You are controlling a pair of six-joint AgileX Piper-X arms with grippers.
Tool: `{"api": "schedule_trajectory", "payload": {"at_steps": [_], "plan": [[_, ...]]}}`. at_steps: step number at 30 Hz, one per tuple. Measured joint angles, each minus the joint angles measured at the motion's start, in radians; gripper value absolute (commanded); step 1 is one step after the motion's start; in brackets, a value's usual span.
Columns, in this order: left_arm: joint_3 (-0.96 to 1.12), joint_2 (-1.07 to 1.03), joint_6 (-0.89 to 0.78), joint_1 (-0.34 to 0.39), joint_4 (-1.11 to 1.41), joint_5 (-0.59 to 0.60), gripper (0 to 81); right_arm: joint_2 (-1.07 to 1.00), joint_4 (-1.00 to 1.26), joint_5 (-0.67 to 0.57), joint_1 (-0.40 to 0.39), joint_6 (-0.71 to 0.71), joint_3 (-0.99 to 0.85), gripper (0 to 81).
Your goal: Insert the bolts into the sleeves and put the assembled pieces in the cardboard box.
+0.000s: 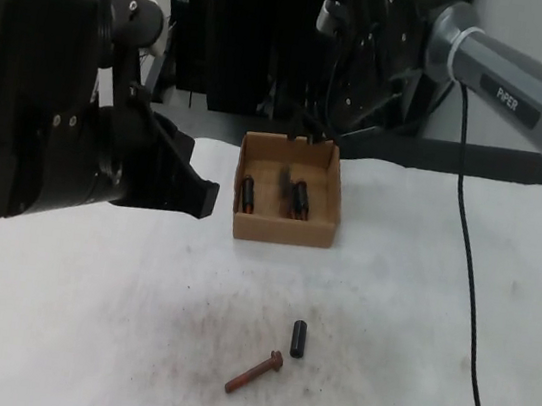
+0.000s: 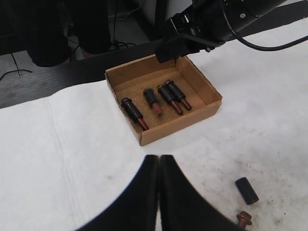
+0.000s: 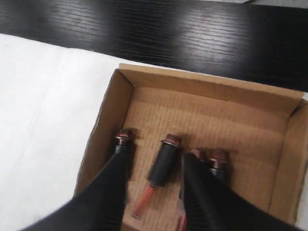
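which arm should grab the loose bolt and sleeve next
Left, probably. Its pincer hangs shut over the cloth, close to the loose sleeve and bolt. The right pincer is open over the cardboard box, farther from both parts.

Smooth brown cardboard box, matt black sleeve, coppery metal bolt, stained white cloth

I count | brown open-topped cardboard box: 1 | assembled pieces, each a rusty copper-coloured metal bolt seated in a black cylindrical sleeve: 4 | loose short black cylindrical sleeve: 1 | loose rusty copper-coloured metal bolt, bare: 1
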State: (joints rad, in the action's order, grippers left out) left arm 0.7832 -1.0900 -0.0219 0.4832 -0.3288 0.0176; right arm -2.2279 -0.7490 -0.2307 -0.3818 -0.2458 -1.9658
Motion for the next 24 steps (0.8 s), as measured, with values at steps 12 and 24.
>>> {"api": "schedule_trajectory", "payload": {"at_steps": [12,24], "plan": [[0.000,-0.013,0.040,0.000,0.000,0.216,0.2,0.171,-0.226,0.000,0.004,0.076,0.007,0.4],[0.000,-0.229,-0.053,0.024,-0.048,0.520,0.2,0.657,-0.348,-0.027,0.014,0.230,0.462,0.4]]}}
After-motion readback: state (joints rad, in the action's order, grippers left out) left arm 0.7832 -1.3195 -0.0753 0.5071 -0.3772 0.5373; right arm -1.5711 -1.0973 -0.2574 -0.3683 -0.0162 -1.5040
